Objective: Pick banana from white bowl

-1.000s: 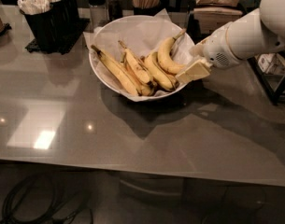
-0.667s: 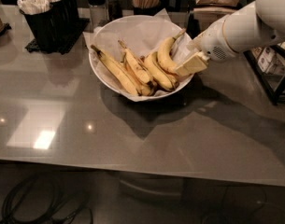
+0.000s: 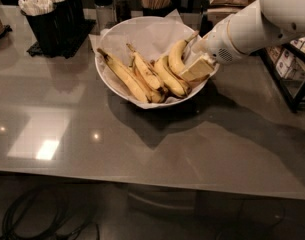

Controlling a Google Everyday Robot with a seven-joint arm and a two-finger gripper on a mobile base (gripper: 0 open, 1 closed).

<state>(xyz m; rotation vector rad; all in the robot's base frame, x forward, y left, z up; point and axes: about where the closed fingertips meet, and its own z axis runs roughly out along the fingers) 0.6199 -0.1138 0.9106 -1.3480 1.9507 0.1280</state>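
Shows jaws low at right rim of bowl [image 3: 108,84], part open, curved banana [image 3: 176,56] just left, long axis rising toward stem.

A glossy grey stone-look tabletop [image 3: 142,159] fills the view, with a bright lamp reflection [image 3: 47,149] at 8 o'clock. A black caddy of white cutlery [image 3: 48,19] stands at 11 o'clock, a black wire shelf [image 3: 286,91] at 3 o'clock, and dark floor cables [image 3: 22,215] at 7 o'clock. The gripper [image 3: 197,70] sits between 1 and 2 o'clock.
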